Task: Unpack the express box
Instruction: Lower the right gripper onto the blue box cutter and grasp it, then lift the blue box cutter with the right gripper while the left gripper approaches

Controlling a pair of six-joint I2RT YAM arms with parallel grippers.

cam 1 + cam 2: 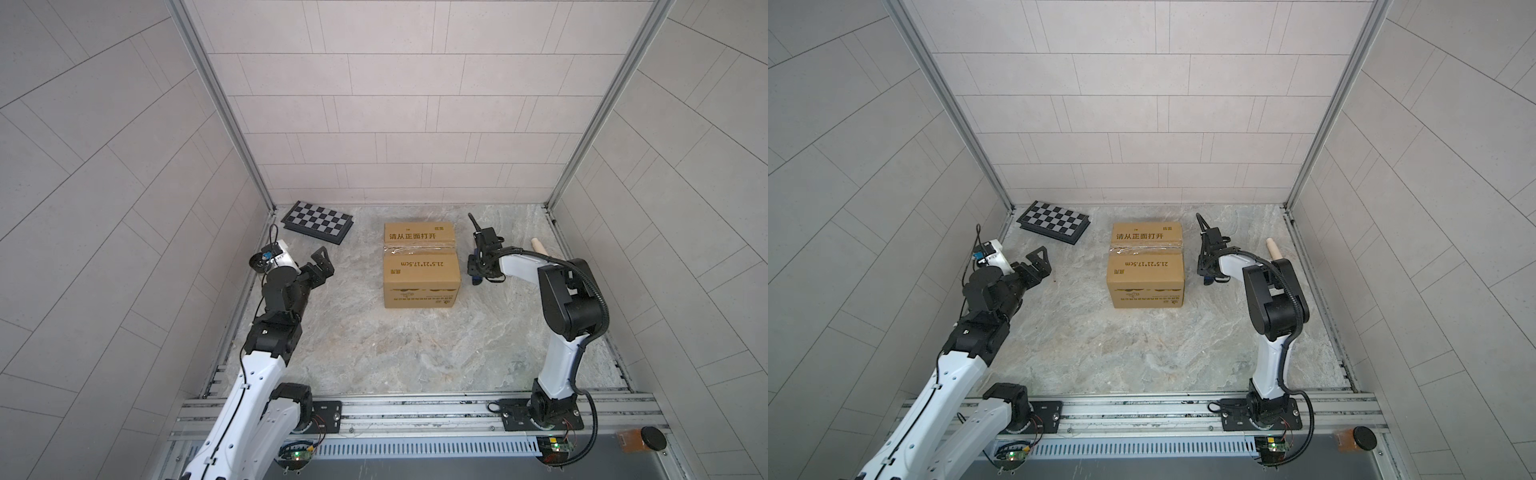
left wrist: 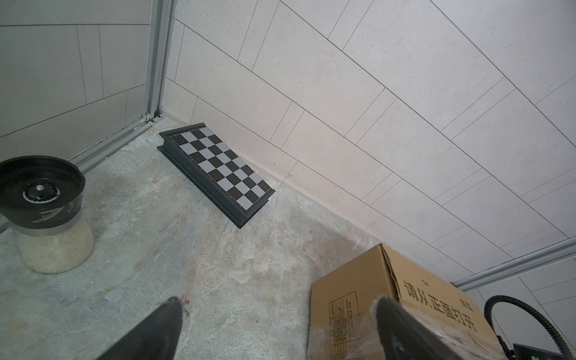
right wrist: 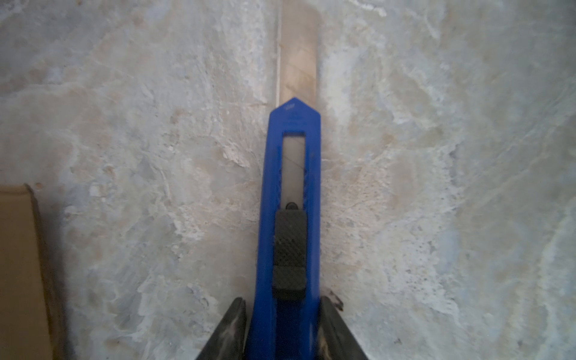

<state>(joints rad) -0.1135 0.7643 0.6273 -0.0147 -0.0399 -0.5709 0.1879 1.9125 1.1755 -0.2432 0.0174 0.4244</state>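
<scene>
Both top views: express box (image 1: pixel 422 266) (image 1: pixel 1146 266) mid-table (image 1: pixel 395 345), taped shut; left gripper (image 1: pixel 324 262) well left of it, right gripper (image 1: pixel 476 277) low, just right of it

Left wrist: left gripper (image 2: pixel 277 308) spread wide, nothing between; box corner in view beside one finger

Right wrist: right gripper (image 3: pixel 283 311) clamped on blue utility knife (image 3: pixel 290 187), blade out over table; box edge at frame margin

express box (image 1: pixel 1146 266) taped, mid-table | left gripper (image 1: pixel 1042 259) spread, apart | right gripper (image 1: pixel 1208 277) over blue object (image 1: pixel 1207 283)
</scene>
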